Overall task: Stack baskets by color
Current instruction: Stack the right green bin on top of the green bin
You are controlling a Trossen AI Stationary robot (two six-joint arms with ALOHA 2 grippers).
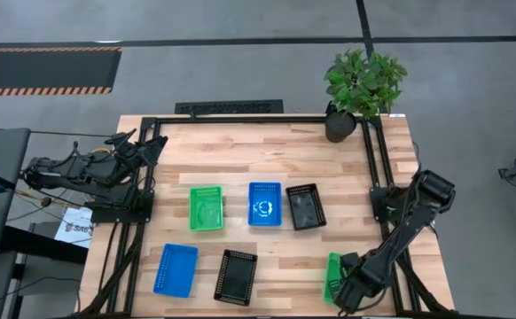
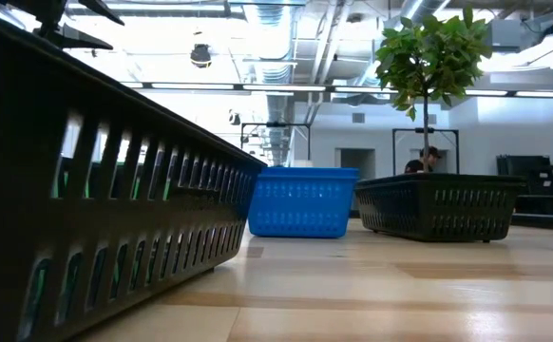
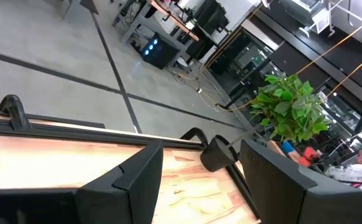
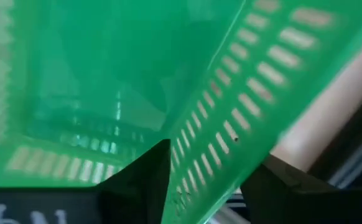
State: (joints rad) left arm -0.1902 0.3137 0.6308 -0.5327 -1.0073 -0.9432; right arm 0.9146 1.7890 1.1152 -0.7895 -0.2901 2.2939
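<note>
Six baskets show in the high view. A green, a blue and a black basket stand in a row at mid-table. A blue and a black one stand nearer the front. A second green basket sits on the table at the front right. My right gripper points down over it, open, one finger inside and one outside its wall. My left gripper waits open at the far left, holding nothing. My right gripper stands astride the green basket's slotted side wall, the one toward the table's right edge. It comes from above, one finger inside the basket and the other outside. Whether a finger touches the wall, I cannot tell.
A potted plant stands at the far right corner. Black frame rails run along the table's edges. In the low view a black basket fills the near left, with a blue and a black one behind.
</note>
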